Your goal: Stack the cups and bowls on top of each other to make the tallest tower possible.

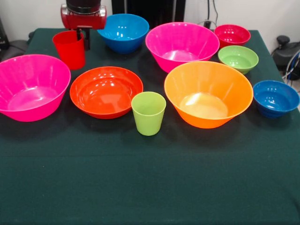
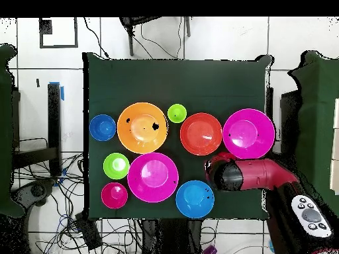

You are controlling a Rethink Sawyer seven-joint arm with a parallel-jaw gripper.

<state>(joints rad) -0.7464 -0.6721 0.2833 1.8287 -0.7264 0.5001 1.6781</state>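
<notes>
Bright, even light from above; white glare spots sit inside the glossy bowls [image 1: 206, 93]. Soft shadows fall on the tablecloth [image 1: 150, 183]; focus is fair throughout.

dark green tablecloth [image 1: 140, 187], floor cables [image 2: 66, 221]

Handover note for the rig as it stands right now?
Pincer: at the far side, shut on the red cup's rim.
Things: all single, the red cup in the pincer, the rest on the table, nothing nested. Orange bowl, the widest base, sits beside the green cup and red-orange bowl.
Done: nothing stacked.
Left: the whole tower, probably starting on the orange bowl.
</notes>
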